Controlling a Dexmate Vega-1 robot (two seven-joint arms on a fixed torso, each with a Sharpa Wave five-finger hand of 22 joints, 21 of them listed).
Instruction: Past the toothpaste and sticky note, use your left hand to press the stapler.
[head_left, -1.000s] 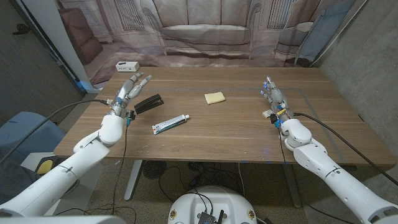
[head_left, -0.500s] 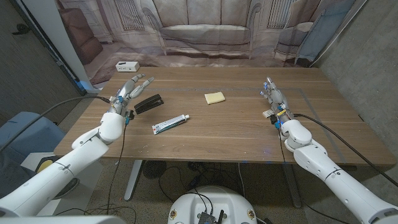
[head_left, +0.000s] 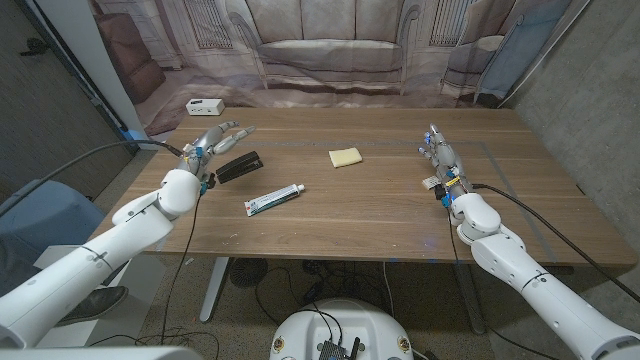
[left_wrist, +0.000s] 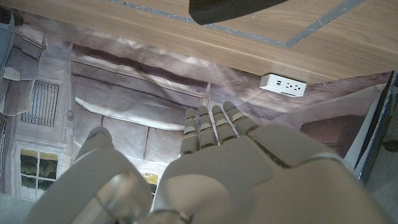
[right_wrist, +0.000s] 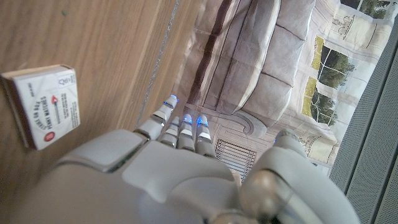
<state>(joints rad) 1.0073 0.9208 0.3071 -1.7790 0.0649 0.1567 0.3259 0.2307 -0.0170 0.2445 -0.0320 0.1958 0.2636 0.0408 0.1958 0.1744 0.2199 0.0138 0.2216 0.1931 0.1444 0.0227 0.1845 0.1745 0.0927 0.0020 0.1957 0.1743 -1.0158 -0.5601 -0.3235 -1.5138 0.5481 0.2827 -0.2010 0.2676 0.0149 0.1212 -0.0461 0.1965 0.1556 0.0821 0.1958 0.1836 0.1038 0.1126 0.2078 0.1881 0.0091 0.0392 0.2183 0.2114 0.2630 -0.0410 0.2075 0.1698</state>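
Observation:
The black stapler (head_left: 239, 167) lies on the left part of the wooden table (head_left: 380, 215); in the left wrist view the stapler (left_wrist: 236, 7) shows only as a dark end at the picture's edge. My left hand (head_left: 213, 143) hovers just behind and to the left of it, fingers spread and holding nothing. The left hand (left_wrist: 217, 162) shows from behind, fingers straight. The toothpaste tube (head_left: 274, 199) lies nearer the front edge, and the yellow sticky note (head_left: 345, 156) sits mid-table. My right hand (head_left: 441, 157) stands far right, fingers straight, holding nothing.
A white power strip (head_left: 204, 106) lies at the table's back left corner, also seen as the white power strip (left_wrist: 283, 84). A small printed box (right_wrist: 46, 102) lies on the table by my right hand. A printed backdrop (head_left: 330, 50) hangs behind the table.
My left hand has sunk a little and turned, its fingers now reaching rightward beyond the stapler. The right hand, stapler, toothpaste and sticky note have not moved.

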